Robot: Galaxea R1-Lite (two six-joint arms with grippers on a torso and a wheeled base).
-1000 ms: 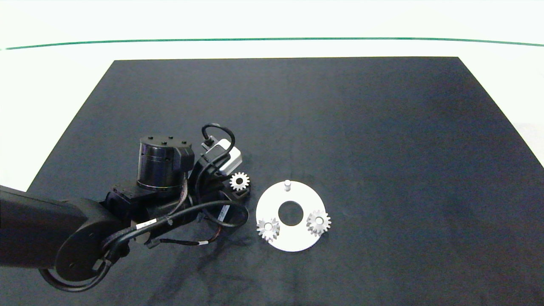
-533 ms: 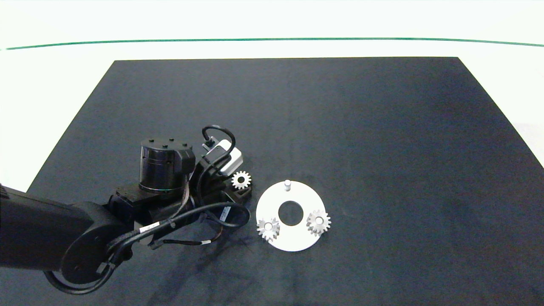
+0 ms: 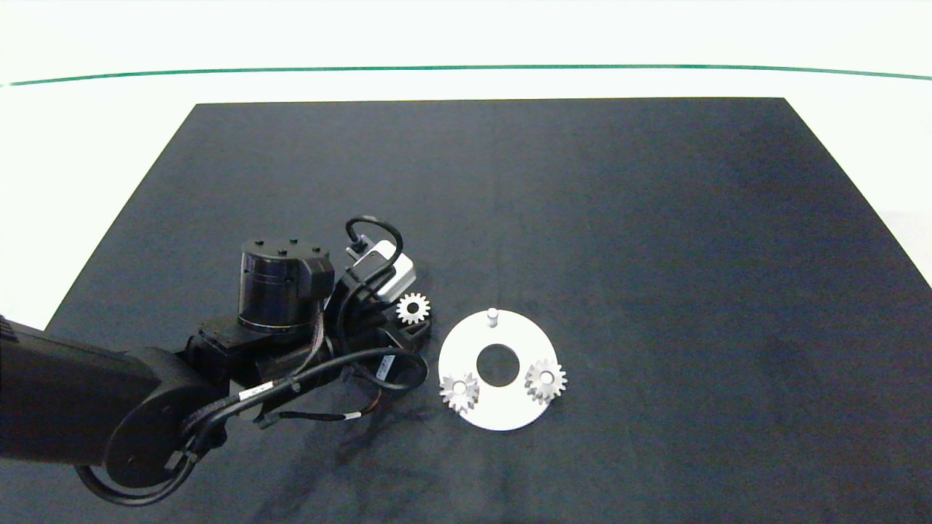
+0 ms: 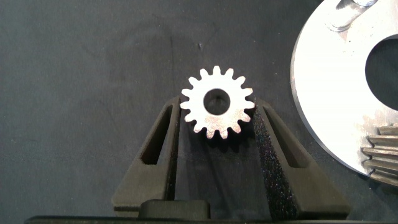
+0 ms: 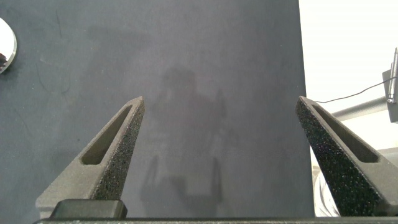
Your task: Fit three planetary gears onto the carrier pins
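Change: the left gripper has closed onto the third gear since a second ago; nothing else has shifted.
Surface (image 3: 655,218): dark mat carrying everything.
Disc (image 3: 502,415): two planetary gears (image 3: 459,391) already seated on pins; the far carrier pin (image 3: 492,315) stands bare.
Left gripper (image 4: 216,134): narrowed onto the third gear (image 3: 413,308), just beside the disc's rim.
Right gripper (image 5: 221,140): spread wide, holding nothing, over bare mat.
Progress: two done, one left.

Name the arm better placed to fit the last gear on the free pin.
Left. Its gripper already pinches the third gear beside the disc, near the bare pin. The right gripper is open over bare mat, outside the head view.
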